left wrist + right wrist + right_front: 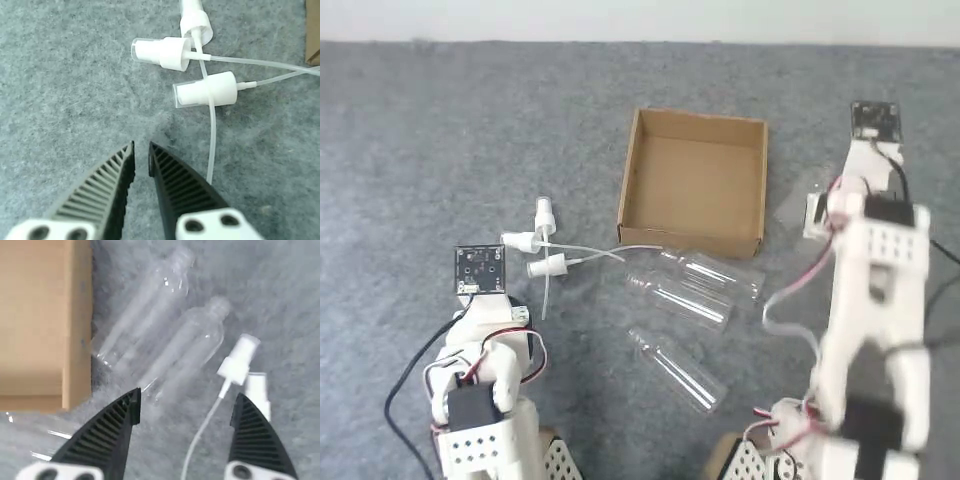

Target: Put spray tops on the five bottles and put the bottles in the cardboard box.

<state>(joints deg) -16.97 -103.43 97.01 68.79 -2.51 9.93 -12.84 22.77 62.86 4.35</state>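
- High view: cardboard box sits open side up mid-table with no bottle in it yet; three bottles lie flat just in front of it with bare necks; three spray tops lie loose to one side, tubes crossed
- Left wrist view: left gripper is low over the carpet near those tops, fingers narrow with a slim gap, holding nothing; likely lined up to take one
- Right wrist view: right gripper has its fingers wide and holds nothing, above two more bottles lying just beside the box wall, with two loose spray tops next to them; probably set for a bottle
- No label or writing legible on box, bottles or tops
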